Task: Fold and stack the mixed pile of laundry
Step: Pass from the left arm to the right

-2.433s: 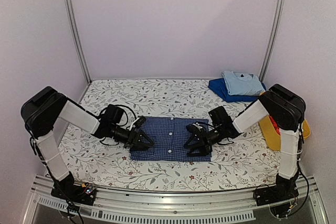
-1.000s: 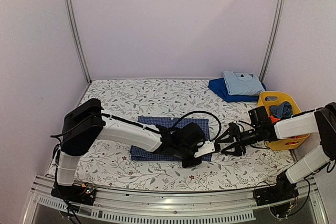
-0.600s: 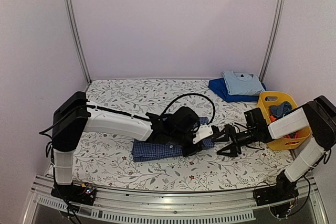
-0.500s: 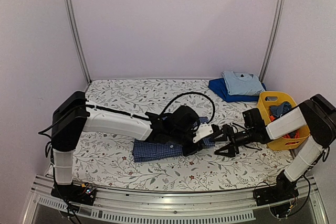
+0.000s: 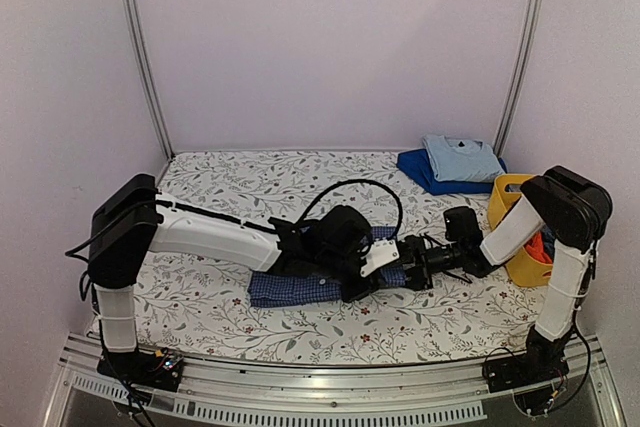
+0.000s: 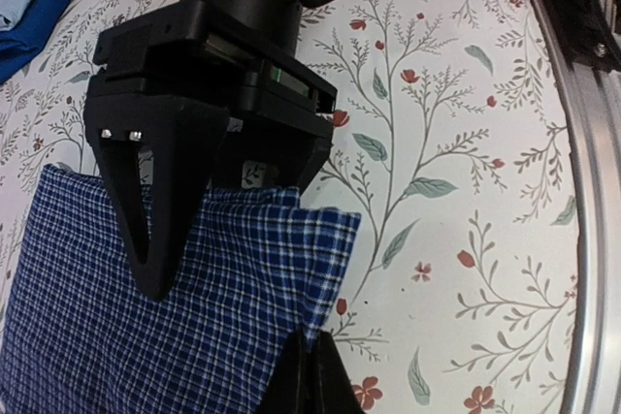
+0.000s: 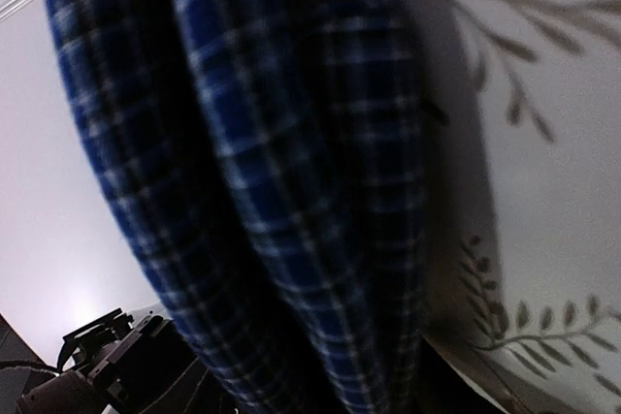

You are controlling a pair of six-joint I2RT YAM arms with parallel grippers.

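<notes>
Blue checked shirt (image 5: 290, 289) nipped in left fingers (image 6: 312, 377), arm (image 5: 210, 235) outstretched.

High rear view overlooks table (image 5: 200, 297); both close wrist views share shirt (image 6: 233, 307).

Shirt (image 5: 300, 287) in a small blue, navy and white check. Table (image 5: 230, 187) white, printed with grey-green leaves and small red flowers. At two o'clock, a light blue garment (image 5: 460, 157), a royal blue garment (image 5: 418, 169) and a yellow basket (image 5: 508, 182).
</notes>
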